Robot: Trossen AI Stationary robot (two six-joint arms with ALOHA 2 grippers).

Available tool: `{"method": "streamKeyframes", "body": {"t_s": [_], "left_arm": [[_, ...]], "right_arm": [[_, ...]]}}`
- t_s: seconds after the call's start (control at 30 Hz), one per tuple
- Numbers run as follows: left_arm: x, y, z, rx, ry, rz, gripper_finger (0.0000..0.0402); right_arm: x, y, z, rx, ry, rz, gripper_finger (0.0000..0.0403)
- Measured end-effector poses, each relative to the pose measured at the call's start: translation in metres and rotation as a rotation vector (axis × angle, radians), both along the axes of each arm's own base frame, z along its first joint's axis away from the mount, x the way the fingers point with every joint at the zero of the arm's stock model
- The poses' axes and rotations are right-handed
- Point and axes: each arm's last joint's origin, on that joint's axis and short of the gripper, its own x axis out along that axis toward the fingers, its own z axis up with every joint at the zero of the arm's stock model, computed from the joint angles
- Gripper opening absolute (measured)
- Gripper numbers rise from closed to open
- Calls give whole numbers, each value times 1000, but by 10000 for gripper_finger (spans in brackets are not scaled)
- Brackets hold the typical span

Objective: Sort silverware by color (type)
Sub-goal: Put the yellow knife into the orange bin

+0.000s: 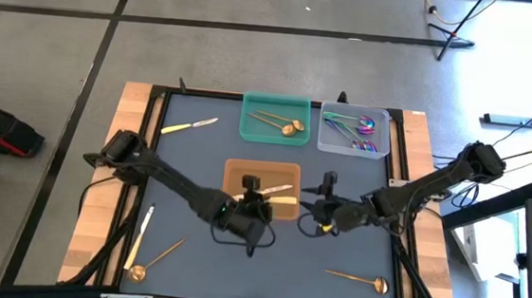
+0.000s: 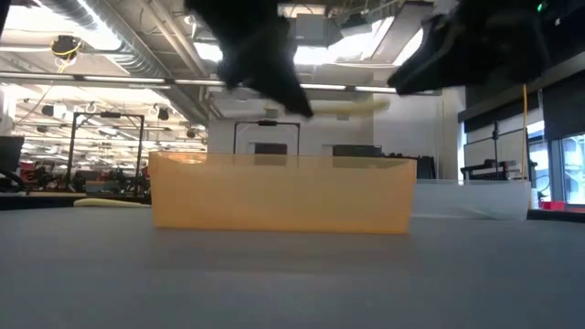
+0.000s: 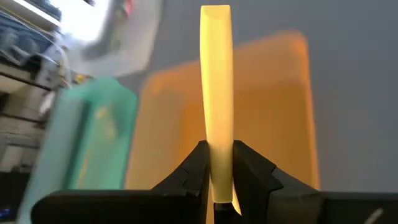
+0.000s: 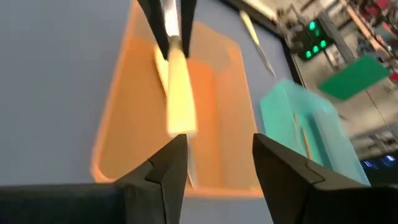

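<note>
My left gripper [image 3: 217,152] is shut on a pale yellow-cream utensil [image 3: 216,81] above the orange tray [image 1: 236,170], near the tray's near edge [image 1: 254,203]. In the low view the utensil [image 2: 352,108] hangs roughly level above the tray [image 2: 283,194]. Another cream piece [image 1: 287,201] lies flat in that tray. My right gripper [image 4: 217,146] is open and touches nothing. It is moving just right of the orange tray [image 1: 310,212] and faces the held utensil [image 4: 180,93]. My left gripper pinches the cream utensil by one end of its handle [image 3: 217,177] between its two fingers. The utensil sticks straight forward, in line with the fingers, out over the orange tray. It is lifted clear and roughly level.
The green tray [image 1: 249,129] holds gold pieces and the clear tray [image 1: 329,140] holds iridescent ones, both at the far edge. On the mat lie a cream knife [image 1: 190,125] far left, another cream piece [image 1: 140,234], a gold spoon [image 1: 155,259] near left, and a gold spoon [image 1: 360,279] near right.
</note>
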Motion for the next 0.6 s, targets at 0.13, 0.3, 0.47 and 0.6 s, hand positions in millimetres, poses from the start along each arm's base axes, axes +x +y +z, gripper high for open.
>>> {"method": "streamKeyframes", "body": {"t_s": [0.13, 0.3, 0.47, 0.6], "left_arm": [[2, 25, -16, -79, 81, -21, 50], [4, 48, -30, -165, 105, -32, 52], [7, 60, -37, -287, 95, -68, 65], [8, 65, -36, -310, 88, -70, 83]], "right_arm": [[0, -9, -4, -47, 41, -60, 172], [4, -21, -3, -61, 30, -118, 172], [9, -36, -3, -36, 45, -148, 172], [12, -47, -5, -8, 75, -132, 172]]}}
